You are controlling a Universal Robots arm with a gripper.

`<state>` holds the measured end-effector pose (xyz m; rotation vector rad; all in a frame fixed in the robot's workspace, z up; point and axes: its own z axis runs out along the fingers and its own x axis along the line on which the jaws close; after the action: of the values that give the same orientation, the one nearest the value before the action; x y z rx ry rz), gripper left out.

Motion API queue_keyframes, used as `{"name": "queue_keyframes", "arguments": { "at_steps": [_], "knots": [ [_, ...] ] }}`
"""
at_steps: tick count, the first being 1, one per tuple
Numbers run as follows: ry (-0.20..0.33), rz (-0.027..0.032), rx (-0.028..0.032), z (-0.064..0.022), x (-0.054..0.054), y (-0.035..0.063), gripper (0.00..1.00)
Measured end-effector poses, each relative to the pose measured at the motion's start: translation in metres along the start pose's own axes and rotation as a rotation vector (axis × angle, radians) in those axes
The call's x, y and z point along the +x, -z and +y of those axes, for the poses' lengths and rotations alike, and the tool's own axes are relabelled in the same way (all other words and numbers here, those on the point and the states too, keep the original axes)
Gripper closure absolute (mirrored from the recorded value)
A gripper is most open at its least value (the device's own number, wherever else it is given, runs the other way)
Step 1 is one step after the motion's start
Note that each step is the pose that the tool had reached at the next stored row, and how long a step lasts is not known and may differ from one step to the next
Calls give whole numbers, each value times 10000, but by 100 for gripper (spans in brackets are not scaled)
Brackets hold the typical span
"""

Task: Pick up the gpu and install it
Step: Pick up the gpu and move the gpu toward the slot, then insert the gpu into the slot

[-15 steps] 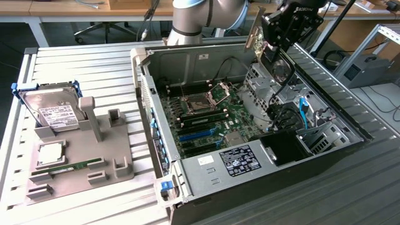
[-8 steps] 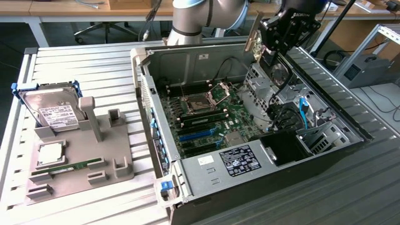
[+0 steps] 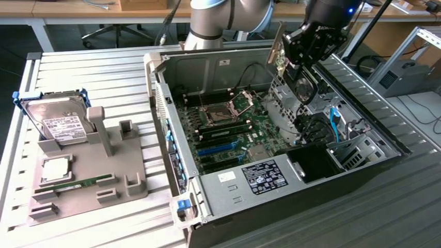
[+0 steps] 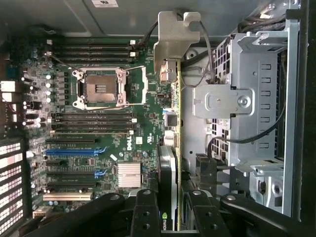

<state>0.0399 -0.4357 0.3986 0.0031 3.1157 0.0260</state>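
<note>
The task is partway done. The graphics card [image 3: 304, 85] is already picked up and is hanging in the air over the open computer case [image 3: 206, 64], but it is not yet installed. No edge of it is touching the motherboard [image 3: 231, 129]. The long expansion slots [image 4: 74, 152] are lying empty, below the end effector and off to one side of the card.

The end effector [image 3: 303, 59] is gripping the card. Its two black fingers [image 4: 145, 212] are closing partway and pressing on the card's opposite faces near the fan end. In the wrist view the card [image 4: 174, 148] is running edge-on straight out from between the fingers, with its silvery bracket [image 4: 175, 39] at the end farthest from them. Its length is lying across the slots rather than along them.

A metal drive cage [image 4: 256, 98] is sitting close on one flank of the card, and the processor socket [image 4: 101, 86] is on the other. How high the card is hanging above the board is hard to judge, though it appears to be well clear.

Well away from the end effector, on the slatted counter [image 3: 90, 67], a grey holder [image 3: 103, 170] is carrying a hard drive [image 3: 59, 124] and a green memory stick [image 3: 79, 184]. Nothing is touching either one.
</note>
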Motion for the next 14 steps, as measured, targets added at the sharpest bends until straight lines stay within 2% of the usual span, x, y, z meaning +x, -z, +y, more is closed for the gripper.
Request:
{"name": "queue_keyframes", "arguments": {
  "at_steps": [3,14],
  "knots": [
    [-1,0,0,0,1,-45,73],
    [0,1,1,-1,1,-46,73]
  ]
}}
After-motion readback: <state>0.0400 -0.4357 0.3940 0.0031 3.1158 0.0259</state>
